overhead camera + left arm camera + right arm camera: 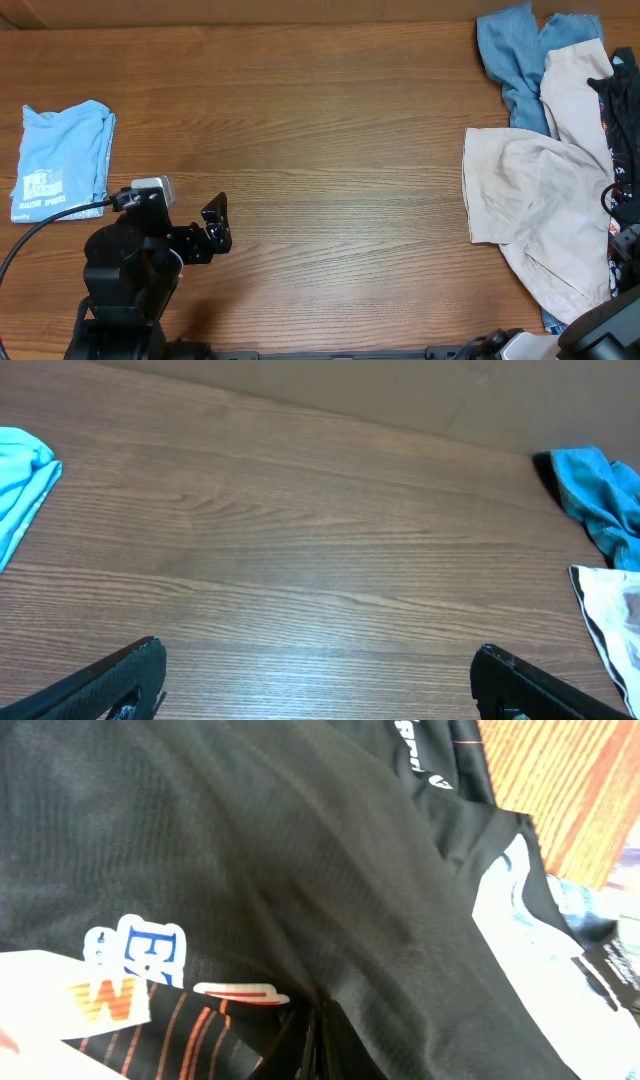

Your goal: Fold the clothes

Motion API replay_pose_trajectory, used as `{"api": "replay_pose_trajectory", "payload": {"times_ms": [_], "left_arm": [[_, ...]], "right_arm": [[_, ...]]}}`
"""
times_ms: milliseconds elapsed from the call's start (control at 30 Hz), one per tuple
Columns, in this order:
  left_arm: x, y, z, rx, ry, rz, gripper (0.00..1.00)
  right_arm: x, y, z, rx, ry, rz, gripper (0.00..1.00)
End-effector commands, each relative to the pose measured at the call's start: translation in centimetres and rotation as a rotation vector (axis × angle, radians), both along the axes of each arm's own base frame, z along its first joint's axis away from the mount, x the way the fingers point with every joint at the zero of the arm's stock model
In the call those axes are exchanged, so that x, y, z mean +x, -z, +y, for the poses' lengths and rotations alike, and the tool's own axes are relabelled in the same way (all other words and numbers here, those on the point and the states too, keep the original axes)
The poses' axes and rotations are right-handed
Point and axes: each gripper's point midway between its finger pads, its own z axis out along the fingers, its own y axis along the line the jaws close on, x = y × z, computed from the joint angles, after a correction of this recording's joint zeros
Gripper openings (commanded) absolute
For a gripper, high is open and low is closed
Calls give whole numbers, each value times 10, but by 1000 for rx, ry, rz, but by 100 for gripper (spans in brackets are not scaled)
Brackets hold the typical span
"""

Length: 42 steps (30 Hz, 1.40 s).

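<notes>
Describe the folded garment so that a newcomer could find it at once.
Start at the wooden table seen from overhead and go to its left side, far from the heap of clothes on the right. There a light blue T-shirt lies alone. Unlike the crumpled beige piece and darker blue piece in the heap, it is neatly folded and shows a block of white lettering.

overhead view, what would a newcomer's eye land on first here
A heap of clothes crowds the right edge of the table: a beige garment partly over a blue garment, a black garment outermost. At far left lies a folded light blue shirt with white print. The right gripper is shut on the black garment, which fills its wrist view; the left gripper hangs open over bare wood.
</notes>
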Motion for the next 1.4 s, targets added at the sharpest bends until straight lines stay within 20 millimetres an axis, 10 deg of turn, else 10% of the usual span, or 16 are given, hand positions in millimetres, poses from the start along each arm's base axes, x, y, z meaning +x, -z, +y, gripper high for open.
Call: {"api": "replay_pose_trajectory", "payload": {"times_ms": [0,300,567,900,1167,1367], "left_arm": [[1,-9,0,28,9,-23,100],[4,-14,0,27,9,-50,100],[4,-15,0,27,9,-53,100],[4,-15,0,26,9,-53,100],[4,-15,0,26,8,-53,100],[4,-15,0,26,8,-53,100]], "right_arm": [[9,2,3,25,-12,-40,4],[114,-86,44,53,-280,-287,4],[188,-159,182,91,-674,-342,4],[218,-143,416,268,-1032,-419,4],[239,-102,536,328,-1232,-489,4],[252,-126,617,362,-1350,-740,4]]}}
